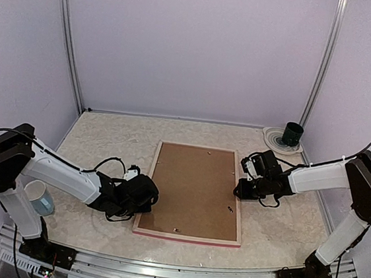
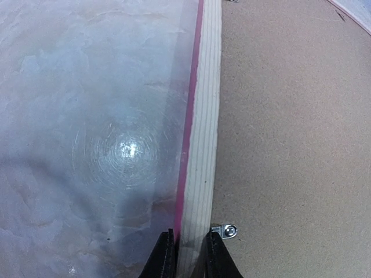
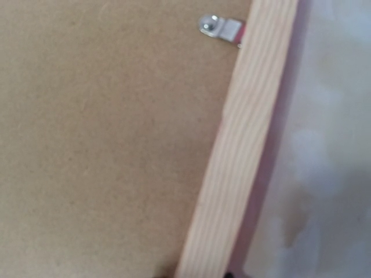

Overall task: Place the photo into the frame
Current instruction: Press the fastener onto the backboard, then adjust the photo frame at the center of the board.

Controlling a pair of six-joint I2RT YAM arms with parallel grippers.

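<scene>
The frame (image 1: 187, 235) is laid back-up on the table (image 1: 106, 137); its left rail is clamped by the left gripper (image 2: 191, 246); the right rail is seemingly clamped by the right gripper (image 1: 238, 190).

**Top external view:** high behind the arm bases, facing forward and down, far enough to take in the whole pink-edged wooden picture frame (image 1: 192, 236) and its brown fibreboard backing (image 1: 193, 189).
**Left wrist view:** close above the frame's left rail (image 2: 203, 145), looking along it.
**Right wrist view:** closer still, over the right rail (image 3: 243, 156).

All three views share the backing.
</scene>
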